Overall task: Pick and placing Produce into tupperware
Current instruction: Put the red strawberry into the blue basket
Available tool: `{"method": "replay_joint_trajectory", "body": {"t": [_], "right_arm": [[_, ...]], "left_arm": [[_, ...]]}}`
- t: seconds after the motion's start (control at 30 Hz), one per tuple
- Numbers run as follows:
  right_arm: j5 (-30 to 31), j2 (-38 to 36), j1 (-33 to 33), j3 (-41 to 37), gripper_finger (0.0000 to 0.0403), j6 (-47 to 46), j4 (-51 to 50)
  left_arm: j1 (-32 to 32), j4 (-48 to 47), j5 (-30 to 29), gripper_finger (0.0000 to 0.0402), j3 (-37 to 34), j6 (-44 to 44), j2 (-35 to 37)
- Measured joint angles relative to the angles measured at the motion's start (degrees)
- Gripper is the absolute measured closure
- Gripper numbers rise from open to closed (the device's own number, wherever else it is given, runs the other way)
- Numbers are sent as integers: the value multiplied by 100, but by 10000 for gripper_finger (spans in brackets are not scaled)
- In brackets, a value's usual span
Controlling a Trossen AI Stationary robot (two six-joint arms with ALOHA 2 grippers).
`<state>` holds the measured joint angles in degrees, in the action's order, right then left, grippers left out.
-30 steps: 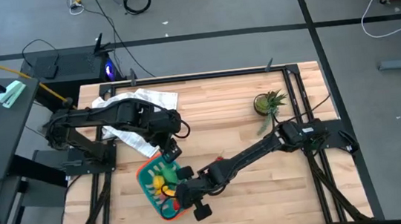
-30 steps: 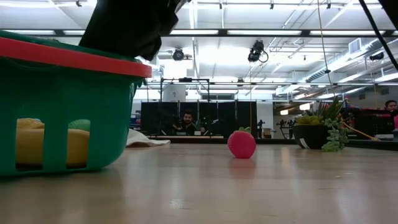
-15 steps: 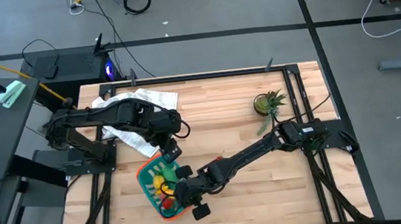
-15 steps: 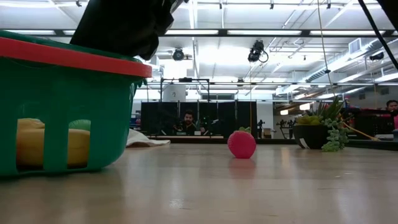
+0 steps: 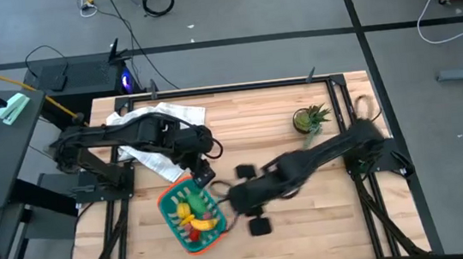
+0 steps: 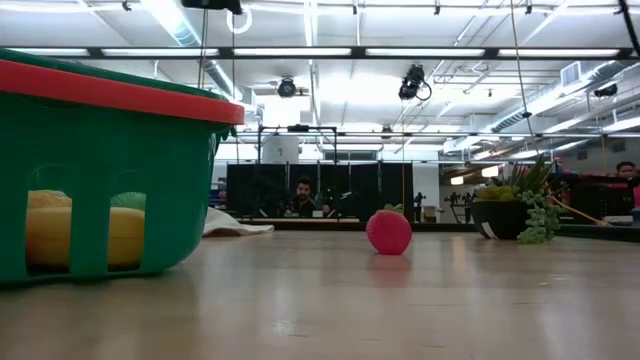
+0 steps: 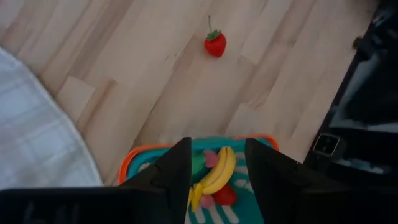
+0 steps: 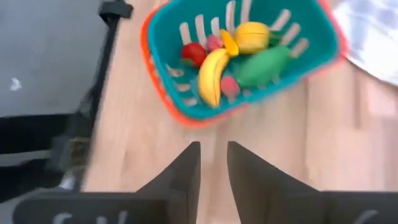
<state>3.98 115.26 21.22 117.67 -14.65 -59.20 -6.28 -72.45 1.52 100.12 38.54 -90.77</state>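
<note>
The right gripper point(image 5: 252, 198) has pulled back from the tupperware point(image 5: 172, 224), fingers apart and empty; a banana point(image 8: 212, 73) now lies inside. The left gripper point(image 7: 215, 167) hovers at the tupperware's far rim, open. Only the left wrist and low views show a strawberry point(image 7: 215, 44) beyond the tupperware on the counter point(image 5: 282, 115).

left tool point(image 7: 216, 163): fingers apart, empty | right tool point(image 8: 213, 163): fingers slightly apart, empty
</note>
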Motion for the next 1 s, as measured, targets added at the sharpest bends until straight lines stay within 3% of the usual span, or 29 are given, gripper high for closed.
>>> {"method": "replay_joint_trajectory", "body": {"t": [0.13,0.37,0.57,0.73,1.0], "right_arm": [[483,-896,203,2,319,-565,-861],[2215,-2237,791,2,318,-2253,-2270],[3126,-3002,1518,0,320,-3657,-3095],[3600,-3300,1951,-8,320,-3816,-3078],[3674,-3296,2032,-9,320,-3556,-3084]], "left_arm": [[-2,805,9,241,-147,505,-131],[-82,2619,28,239,-640,1200,-692],[-106,2879,-261,239,-691,1228,-1486],[-90,3487,-296,239,-691,1228,-2158],[-20,3844,-496,239,-691,1225,-2722]]}}
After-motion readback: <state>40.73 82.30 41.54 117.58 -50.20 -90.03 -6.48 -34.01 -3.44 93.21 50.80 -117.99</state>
